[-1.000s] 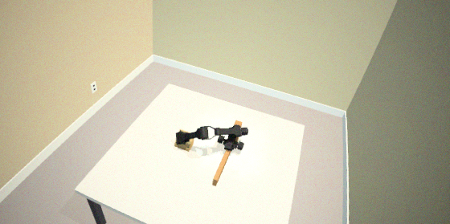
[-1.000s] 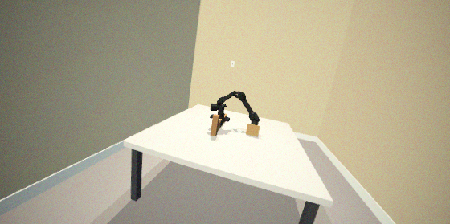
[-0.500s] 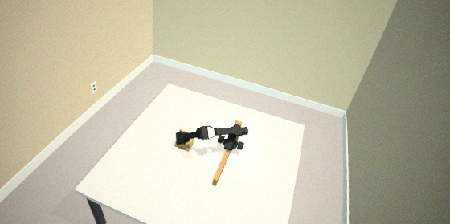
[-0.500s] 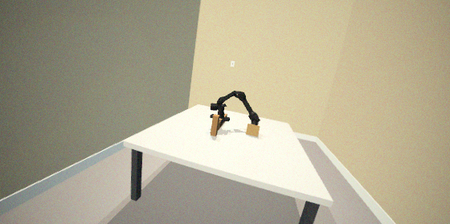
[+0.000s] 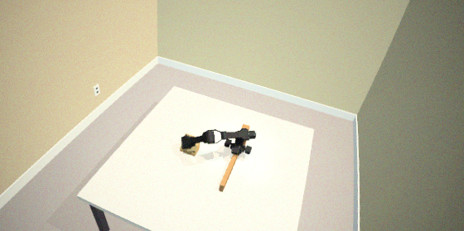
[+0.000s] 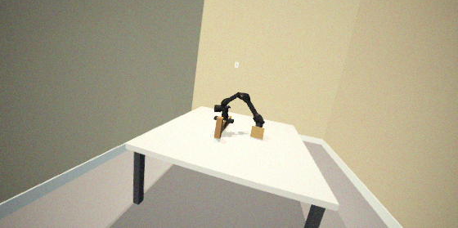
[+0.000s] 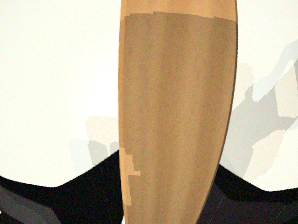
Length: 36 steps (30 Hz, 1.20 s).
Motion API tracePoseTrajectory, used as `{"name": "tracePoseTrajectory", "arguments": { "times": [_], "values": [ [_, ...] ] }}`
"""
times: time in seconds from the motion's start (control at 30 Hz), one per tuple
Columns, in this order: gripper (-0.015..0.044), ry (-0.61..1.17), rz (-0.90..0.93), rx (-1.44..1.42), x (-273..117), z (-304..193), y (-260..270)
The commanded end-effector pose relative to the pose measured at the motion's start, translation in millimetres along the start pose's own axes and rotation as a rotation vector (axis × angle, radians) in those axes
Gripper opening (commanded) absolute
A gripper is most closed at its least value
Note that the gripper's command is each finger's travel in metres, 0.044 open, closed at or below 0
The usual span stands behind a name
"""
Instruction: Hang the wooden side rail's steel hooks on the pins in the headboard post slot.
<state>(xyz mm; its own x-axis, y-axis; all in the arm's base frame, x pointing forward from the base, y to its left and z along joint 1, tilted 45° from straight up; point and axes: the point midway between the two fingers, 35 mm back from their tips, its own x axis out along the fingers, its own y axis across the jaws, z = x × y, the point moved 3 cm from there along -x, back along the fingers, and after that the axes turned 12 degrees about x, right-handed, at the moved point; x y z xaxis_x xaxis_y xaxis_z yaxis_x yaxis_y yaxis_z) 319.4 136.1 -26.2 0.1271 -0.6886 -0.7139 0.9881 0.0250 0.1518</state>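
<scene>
One wooden rail (image 5: 229, 172) (image 7: 177, 95) lies well inside the counter (image 5: 166, 185) (image 6: 196, 149), running obliquely in the top view from a spot nearer the upper edge down toward the lower edge. One black arm (image 5: 213, 137) (image 6: 244, 97) bends over to it from the side of the left edge, where its other end stands above one light wooden block (image 5: 191, 150) (image 6: 257, 132). There is one pincer (image 5: 238, 147) (image 6: 224, 119) (image 7: 160, 149); its two dark fingers stand partly open, one on each side of the rail, and have hold of it. In the exterior view one tall brown wooden face (image 6: 218, 128) shows in front of the pincer; whether it is the post or the rail's end, I cannot tell. The two hooks and two pins are too small or hidden to make out. Two dark legs (image 6: 139, 178) show under the counter, at the near corners in the exterior view.
</scene>
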Motion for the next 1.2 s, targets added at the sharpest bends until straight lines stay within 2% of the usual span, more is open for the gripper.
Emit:
{"name": "tracePoseTrajectory", "arguments": {
  "times": [0.0, 1.17],
  "values": [
    [0.0000, 0.006, 0.009, 0.002, -5.0, -1.8, 0.5],
    [0.0000, 0.006, 0.009, 0.002, -10.8, -1.8, 0.4]
  ]
}}
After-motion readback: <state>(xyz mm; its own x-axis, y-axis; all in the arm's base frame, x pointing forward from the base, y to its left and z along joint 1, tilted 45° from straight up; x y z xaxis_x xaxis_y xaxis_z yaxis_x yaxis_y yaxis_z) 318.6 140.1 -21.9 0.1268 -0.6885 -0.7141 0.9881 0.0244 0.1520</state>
